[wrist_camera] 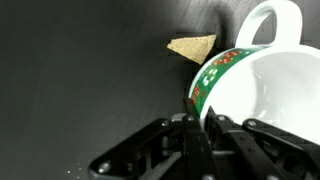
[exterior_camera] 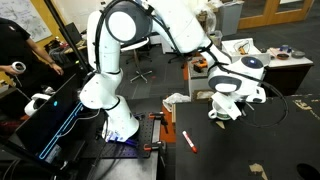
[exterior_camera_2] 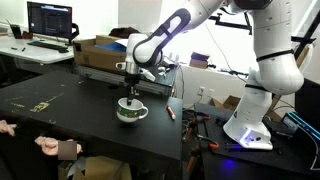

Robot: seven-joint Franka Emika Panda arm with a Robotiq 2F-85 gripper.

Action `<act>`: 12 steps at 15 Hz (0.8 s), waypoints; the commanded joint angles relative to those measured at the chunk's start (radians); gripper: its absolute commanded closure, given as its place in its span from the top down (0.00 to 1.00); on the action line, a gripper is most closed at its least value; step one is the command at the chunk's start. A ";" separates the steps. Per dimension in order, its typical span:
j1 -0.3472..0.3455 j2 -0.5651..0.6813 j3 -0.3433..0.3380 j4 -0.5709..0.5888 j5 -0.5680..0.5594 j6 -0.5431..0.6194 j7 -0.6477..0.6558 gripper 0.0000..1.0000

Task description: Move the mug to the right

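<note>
The mug (exterior_camera_2: 131,112) is wide and white with a green band outside, and it is held just above the black table (exterior_camera_2: 70,115). In the wrist view the mug (wrist_camera: 265,85) fills the right side, with its pale inside and its handle at the top. My gripper (exterior_camera_2: 129,96) comes down from above onto the mug's rim. In the wrist view the gripper (wrist_camera: 200,120) has one finger outside and one inside the wall, shut on the rim. In an exterior view the mug shows under the gripper (exterior_camera: 222,108).
A red-and-white marker pen (exterior_camera_2: 170,113) lies on the table beside the mug and also shows in an exterior view (exterior_camera: 189,141). A tan scrap (wrist_camera: 192,46) lies just beyond the mug. Cardboard boxes (exterior_camera_2: 100,50) stand behind the table.
</note>
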 commanded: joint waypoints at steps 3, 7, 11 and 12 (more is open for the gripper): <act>-0.045 -0.041 -0.019 0.001 -0.006 0.015 0.106 0.03; -0.075 -0.043 -0.030 -0.001 -0.002 0.029 0.149 0.03; -0.095 -0.041 -0.045 -0.002 -0.008 0.036 0.205 0.03; -0.098 -0.039 -0.050 0.000 -0.009 0.034 0.218 0.03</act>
